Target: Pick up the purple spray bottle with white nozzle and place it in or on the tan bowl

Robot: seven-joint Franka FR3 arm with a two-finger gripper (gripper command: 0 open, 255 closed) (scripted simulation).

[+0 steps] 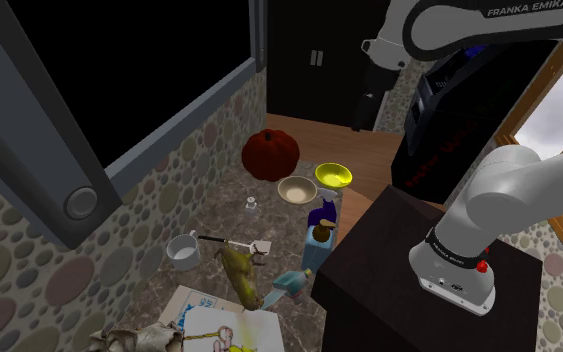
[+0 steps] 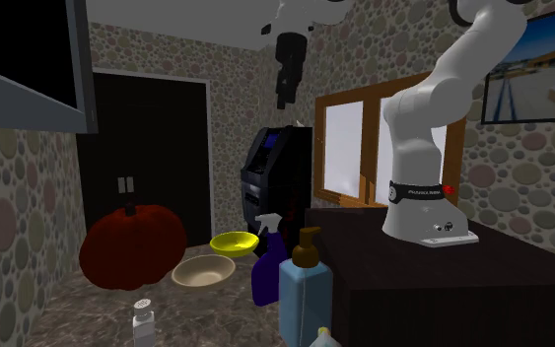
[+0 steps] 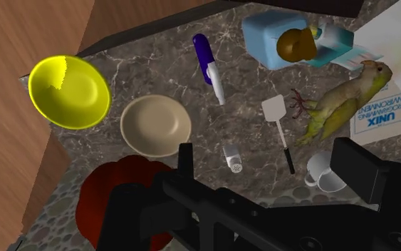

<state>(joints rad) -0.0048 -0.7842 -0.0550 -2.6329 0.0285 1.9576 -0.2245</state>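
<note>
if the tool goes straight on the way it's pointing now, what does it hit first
Probably the spatula or the marbled surface beside it, near the shaker; the tool hangs high, so depth is unclear.

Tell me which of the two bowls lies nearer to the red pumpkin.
The tan bowl; it sits beside the pumpkin, while the yellow bowl lies farther off.

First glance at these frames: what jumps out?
The bright yellow bowl and the big dark red pumpkin catch the eye first, close together on the marbled surface with the tan bowl beside them. The purple spray bottle stands upright next to a blue bottle by the dark stand. The black gripper hangs open high above it all.
</note>
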